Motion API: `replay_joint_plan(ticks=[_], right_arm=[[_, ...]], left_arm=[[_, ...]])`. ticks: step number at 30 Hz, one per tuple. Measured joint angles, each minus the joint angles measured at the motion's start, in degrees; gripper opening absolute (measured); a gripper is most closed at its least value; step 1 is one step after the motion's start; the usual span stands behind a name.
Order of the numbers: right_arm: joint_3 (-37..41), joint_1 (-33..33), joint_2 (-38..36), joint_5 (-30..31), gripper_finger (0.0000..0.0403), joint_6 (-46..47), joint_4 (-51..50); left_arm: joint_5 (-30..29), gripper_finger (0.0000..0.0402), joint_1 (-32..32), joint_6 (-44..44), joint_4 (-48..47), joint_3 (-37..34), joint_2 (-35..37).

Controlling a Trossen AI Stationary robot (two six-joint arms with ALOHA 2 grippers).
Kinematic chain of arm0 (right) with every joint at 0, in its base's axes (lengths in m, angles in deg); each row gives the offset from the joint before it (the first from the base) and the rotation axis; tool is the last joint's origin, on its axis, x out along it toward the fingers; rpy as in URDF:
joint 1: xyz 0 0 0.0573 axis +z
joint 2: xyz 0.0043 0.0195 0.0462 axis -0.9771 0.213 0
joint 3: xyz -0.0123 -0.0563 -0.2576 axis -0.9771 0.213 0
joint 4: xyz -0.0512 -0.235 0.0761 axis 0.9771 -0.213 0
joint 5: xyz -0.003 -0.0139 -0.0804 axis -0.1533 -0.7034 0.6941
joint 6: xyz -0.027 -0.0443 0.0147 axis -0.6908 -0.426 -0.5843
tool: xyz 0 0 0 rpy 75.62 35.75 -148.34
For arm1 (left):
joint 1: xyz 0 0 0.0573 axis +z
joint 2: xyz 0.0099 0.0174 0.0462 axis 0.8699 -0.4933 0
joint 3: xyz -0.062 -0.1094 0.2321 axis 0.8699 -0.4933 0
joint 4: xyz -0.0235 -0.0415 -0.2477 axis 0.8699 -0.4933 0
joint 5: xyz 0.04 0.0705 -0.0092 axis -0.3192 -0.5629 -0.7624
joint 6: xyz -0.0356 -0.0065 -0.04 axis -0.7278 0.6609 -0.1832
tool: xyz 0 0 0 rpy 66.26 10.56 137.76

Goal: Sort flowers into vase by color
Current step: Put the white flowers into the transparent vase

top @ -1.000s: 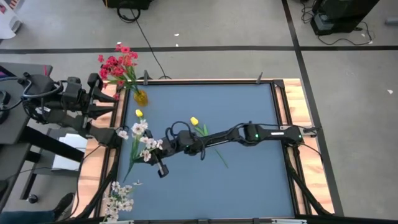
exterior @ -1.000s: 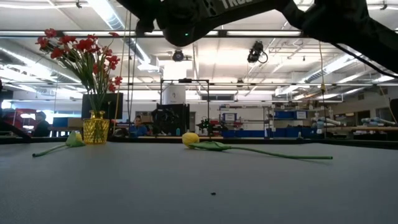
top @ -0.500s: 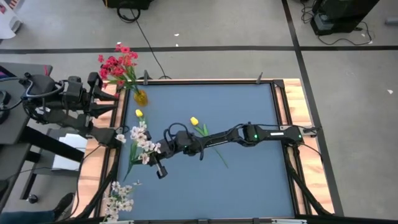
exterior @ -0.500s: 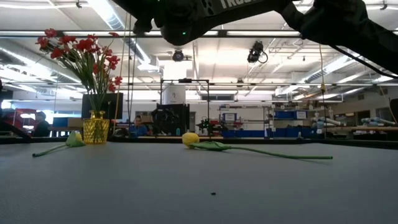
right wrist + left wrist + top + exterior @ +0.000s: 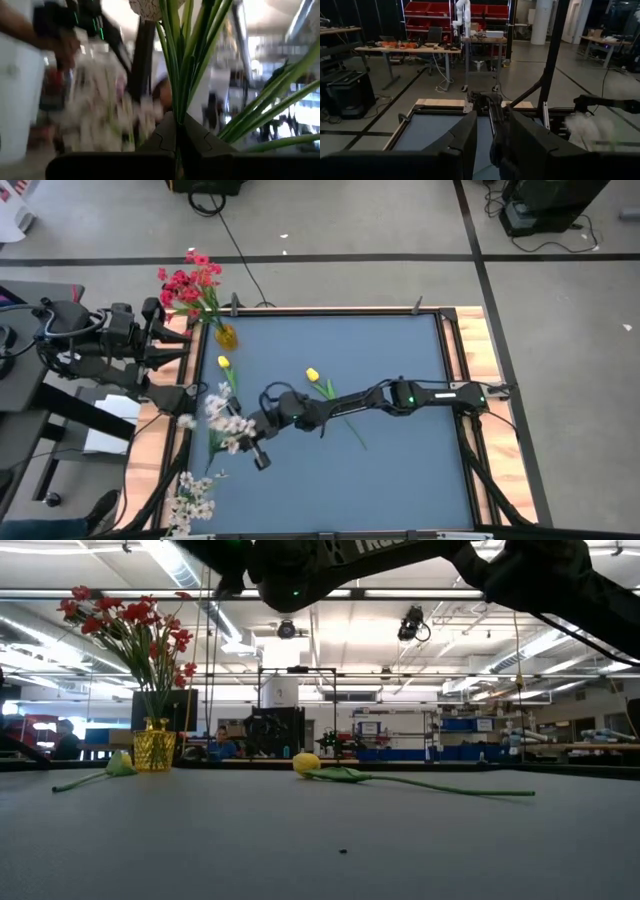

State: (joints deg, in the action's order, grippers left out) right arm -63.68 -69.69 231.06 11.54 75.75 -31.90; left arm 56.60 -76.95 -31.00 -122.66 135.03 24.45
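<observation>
1. Clearly, the right gripper (image 5: 252, 423) has its fingers pinched tight on the green stems of a white blossom spray (image 5: 222, 420), carried above the table's left side.
2. Red flowers (image 5: 190, 283) already stand in the yellow vase (image 5: 227, 336) at the far-left corner; two yellow tulips (image 5: 313, 375) lie on the blue table (image 5: 400, 480) (one just beside the vase), and another white spray (image 5: 192, 498) lies at the near-left edge.
3. Left gripper (image 5: 490, 150) waits partly open and empty beyond the left table edge.
4. Risk: thin stems could slip or twist in the pinch, and swinging blossoms might snag the left arm or tip the vase.
</observation>
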Motion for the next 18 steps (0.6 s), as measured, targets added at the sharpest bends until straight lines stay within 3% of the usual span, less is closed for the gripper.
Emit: replay_joint_plan(ticks=[4, 9, 18], right_arm=[[-0.13, 0.00, -0.66, -0.08, 0.0012, 1.28, 3.68], [0.02, 0.00, 0.06, 0.26, 0.0012, 0.62, -5.64], [-0.04, -1.13, -1.63, 5.48, 0.0012, 5.96, -5.45]], left_arm=[[0.00, 0.0121, 0.00, -0.16, -0.06, 0.00, 0.00], [0.02, 0.0121, 0.00, -1.41, -3.84, 0.00, 0.00], [0.00, 0.0121, 0.00, -12.57, -12.66, -0.04, -0.28]])
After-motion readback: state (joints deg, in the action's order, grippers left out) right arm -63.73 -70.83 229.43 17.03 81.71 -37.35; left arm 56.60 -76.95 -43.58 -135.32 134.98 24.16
